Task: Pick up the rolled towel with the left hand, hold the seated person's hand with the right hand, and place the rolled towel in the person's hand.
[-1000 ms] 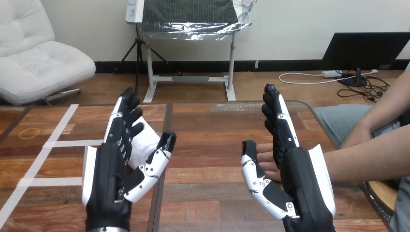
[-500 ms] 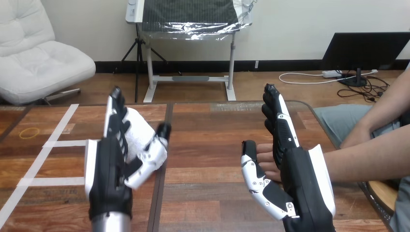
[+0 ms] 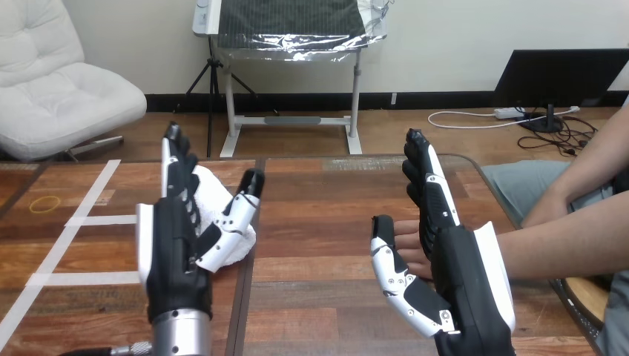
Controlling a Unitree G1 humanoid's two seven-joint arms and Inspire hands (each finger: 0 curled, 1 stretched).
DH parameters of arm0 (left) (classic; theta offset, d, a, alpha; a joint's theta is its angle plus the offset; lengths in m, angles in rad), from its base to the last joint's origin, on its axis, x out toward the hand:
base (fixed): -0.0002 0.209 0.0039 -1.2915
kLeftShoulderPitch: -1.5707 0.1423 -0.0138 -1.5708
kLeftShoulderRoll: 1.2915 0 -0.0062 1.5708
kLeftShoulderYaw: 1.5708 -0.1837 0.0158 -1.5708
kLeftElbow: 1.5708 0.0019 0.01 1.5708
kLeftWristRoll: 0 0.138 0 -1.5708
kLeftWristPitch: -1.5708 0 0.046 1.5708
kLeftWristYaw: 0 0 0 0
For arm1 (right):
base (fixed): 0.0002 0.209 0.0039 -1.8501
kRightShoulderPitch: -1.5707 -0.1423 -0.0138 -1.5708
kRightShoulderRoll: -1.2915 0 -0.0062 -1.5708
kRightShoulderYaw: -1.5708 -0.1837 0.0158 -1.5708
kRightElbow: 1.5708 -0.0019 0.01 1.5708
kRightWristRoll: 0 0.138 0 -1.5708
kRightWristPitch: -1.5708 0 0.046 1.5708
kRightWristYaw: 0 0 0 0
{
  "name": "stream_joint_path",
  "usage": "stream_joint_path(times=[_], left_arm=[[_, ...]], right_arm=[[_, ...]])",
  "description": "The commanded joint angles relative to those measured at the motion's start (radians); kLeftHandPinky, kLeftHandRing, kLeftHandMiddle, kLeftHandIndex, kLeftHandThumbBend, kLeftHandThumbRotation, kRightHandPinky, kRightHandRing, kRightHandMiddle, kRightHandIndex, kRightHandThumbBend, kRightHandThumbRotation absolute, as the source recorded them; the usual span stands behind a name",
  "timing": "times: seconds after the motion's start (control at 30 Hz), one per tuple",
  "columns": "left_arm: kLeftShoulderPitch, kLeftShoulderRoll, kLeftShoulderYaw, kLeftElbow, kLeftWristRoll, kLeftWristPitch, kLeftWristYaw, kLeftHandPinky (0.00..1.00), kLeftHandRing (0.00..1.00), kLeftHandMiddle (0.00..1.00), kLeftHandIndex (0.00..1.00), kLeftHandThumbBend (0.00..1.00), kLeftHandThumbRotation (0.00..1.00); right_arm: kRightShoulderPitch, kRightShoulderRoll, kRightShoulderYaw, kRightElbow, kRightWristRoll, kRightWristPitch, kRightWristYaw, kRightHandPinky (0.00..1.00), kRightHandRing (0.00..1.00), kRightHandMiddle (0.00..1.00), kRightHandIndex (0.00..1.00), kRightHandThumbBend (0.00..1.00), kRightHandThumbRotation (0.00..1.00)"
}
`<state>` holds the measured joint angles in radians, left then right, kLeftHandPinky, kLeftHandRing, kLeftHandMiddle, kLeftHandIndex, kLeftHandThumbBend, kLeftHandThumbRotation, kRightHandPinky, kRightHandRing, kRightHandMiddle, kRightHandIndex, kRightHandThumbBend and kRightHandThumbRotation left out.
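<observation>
Wooden desk before the robot: the rolled towel sits on it beside the thumb and near-straight fingers of the open left robot hand. So light a clamp could let it slip in transit. White and soft, it looks loosely bunched. Well to that hand's right, the right robot hand is spread, the person's hand touching its palm, ungripped and free to drift.

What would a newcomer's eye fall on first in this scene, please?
The robot's left hand, above the left part of the wooden table, is open beside a white rolled towel lying on the table. To the right, the right hand stands upright with straight fingers, and the person's hand lies between its thumb and fingers.
</observation>
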<state>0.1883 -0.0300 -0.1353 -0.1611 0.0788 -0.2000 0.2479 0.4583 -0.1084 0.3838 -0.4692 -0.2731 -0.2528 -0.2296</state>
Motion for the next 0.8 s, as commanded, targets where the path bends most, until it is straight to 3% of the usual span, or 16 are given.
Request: stream_joint_path(times=[0.0,0.77], left_arm=[[-0.061,-0.016,0.023,0.034,-0.001,-0.009,-0.009,0.96,0.98,1.0,1.0,0.64,0.39],[-0.118,-0.046,0.055,0.122,0.021,-0.024,0.014,0.96,0.99,1.0,0.99,0.69,0.44]], right_arm=[[-0.053,0.058,-0.015,-0.034,0.002,0.001,0.0,1.0,1.0,1.0,0.99,0.0,0.0],[-0.077,0.058,-0.023,-0.033,0.006,0.019,0.016,1.0,1.0,1.0,0.98,0.0,0.0]])
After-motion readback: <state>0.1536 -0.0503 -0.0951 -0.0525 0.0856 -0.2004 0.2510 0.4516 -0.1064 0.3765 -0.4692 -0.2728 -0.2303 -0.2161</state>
